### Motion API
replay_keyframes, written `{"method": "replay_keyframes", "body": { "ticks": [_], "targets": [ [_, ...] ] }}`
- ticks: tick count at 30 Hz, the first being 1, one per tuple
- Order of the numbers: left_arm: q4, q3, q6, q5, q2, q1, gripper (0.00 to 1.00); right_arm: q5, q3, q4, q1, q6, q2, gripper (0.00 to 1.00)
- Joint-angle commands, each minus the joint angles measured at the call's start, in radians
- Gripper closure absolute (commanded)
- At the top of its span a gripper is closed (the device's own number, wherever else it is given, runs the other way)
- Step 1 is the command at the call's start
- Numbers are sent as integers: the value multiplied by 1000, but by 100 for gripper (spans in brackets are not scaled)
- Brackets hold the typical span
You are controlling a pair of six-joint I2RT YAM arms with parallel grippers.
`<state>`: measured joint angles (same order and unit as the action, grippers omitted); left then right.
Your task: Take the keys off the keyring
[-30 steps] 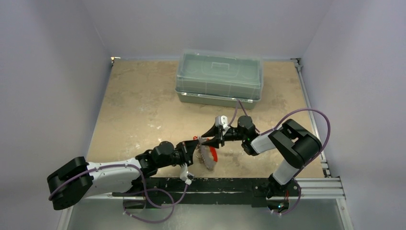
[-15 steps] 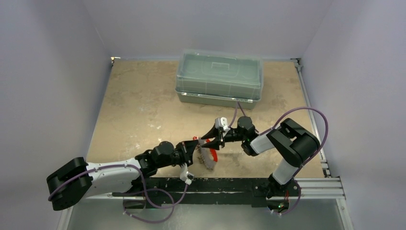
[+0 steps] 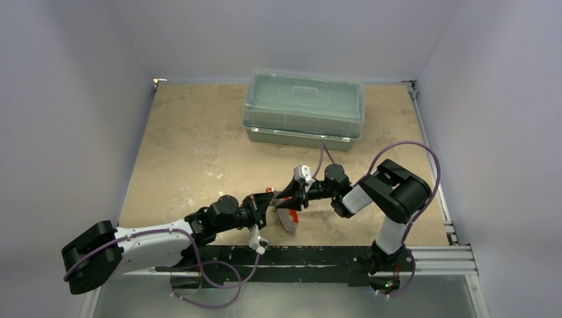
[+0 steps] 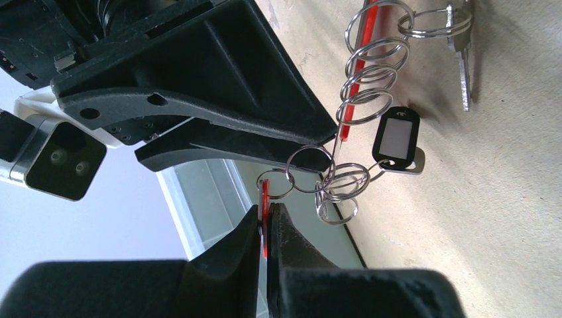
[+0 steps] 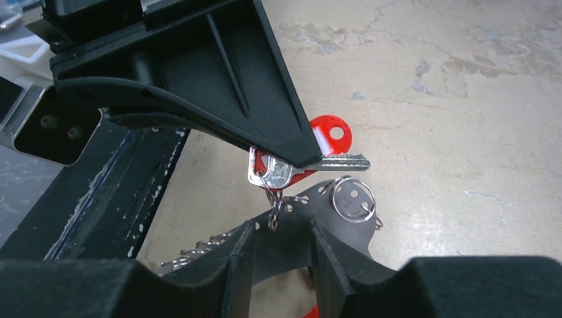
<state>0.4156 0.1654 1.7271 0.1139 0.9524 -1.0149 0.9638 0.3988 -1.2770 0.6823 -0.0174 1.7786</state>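
The right arm has edged left over the bench [image 3: 192,152], so we tag mid-pull: left fingers [image 4: 228,255] pinched on the red-headed key [image 5: 329,134], right fingers [image 5: 237,268] part-closed around the keyring [image 3: 289,220] near the front edge, key not yet freed.

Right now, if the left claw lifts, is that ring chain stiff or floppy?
Probably floppy: the ring chain is separate linked rings, so it should sag and swing. Likely light, thin wire. The black tag would probably dangle.
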Motion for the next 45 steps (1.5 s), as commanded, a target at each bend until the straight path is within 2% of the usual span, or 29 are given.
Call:
{"method": "replay_keyframes", "body": {
  "ticks": [1, 4, 8, 11, 19, 28, 33, 37, 41, 45],
  "targets": [
    [8, 17, -22, 4, -23, 10, 100, 19, 0, -76, 4, 11, -1, 68],
    [5, 16, -24, 8, -24, 12, 100, 21, -3, -92, 4, 11, -3, 80],
    [10, 17, -20, 16, -15, 15, 100, 24, -2, -99, 4, 56, -10, 89],
    [19, 21, -11, 17, 1, 15, 100, 26, 2, -95, 5, 60, -12, 100],
    [59, 53, 16, 49, 89, 15, 100, -14, 43, 55, 4, 59, -73, 100],
    [159, 84, 46, 106, 207, 12, 100, -28, 47, 81, 5, 51, -82, 100],
    [162, 107, 47, 126, 229, 6, 100, -28, 57, 87, 6, 58, -74, 100],
    [128, 107, 54, 160, 206, 4, 100, -26, 54, 59, 6, 79, -67, 100],
    [8, 107, 66, 225, 127, 2, 100, -14, 63, 49, 4, 93, -69, 100],
    [-24, 95, 54, 211, 90, 1, 100, -24, 64, 44, 4, 97, -69, 100]
  ]
}}
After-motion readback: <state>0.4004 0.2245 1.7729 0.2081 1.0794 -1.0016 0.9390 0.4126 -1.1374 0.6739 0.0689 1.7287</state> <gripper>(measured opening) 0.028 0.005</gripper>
